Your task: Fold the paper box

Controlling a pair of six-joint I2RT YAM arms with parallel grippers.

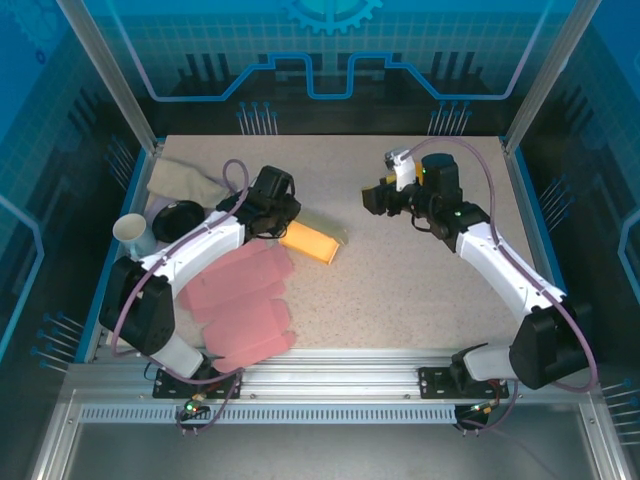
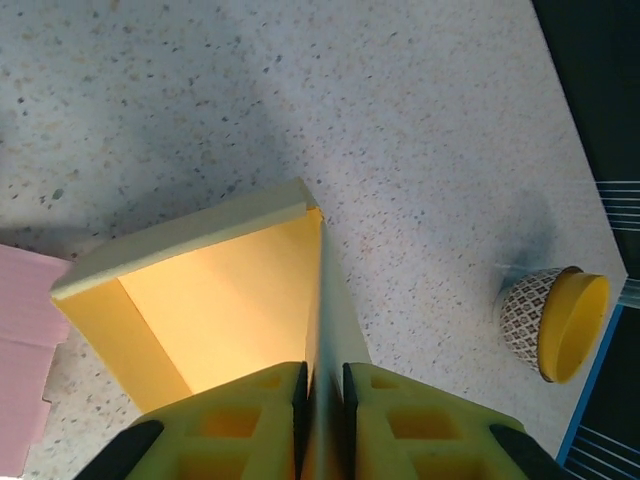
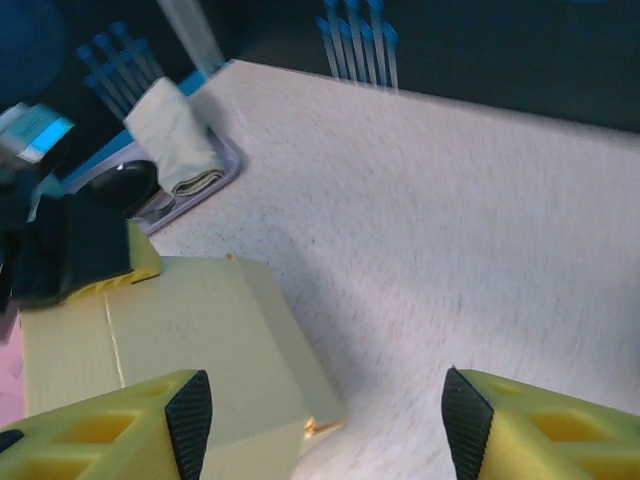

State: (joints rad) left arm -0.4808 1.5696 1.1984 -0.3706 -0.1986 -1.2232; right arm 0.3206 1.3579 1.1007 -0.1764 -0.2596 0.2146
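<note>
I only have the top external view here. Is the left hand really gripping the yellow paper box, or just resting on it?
Observer: Gripping. The left hand is pinched shut on one thin side wall of the yellow paper box.
Operator: And the right hand?
Observer: The right hand has its fingers wide apart and grips nothing.
Operator: Anything I'm missing on the table?
Observer: A small patterned pot, yellow inside, lies on its side by the blue table edge.

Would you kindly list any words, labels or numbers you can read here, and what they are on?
None can be read.
The yellow paper box is plain.
The pot carries only a pattern.
A pale blue patch is too blurred to read.
</note>
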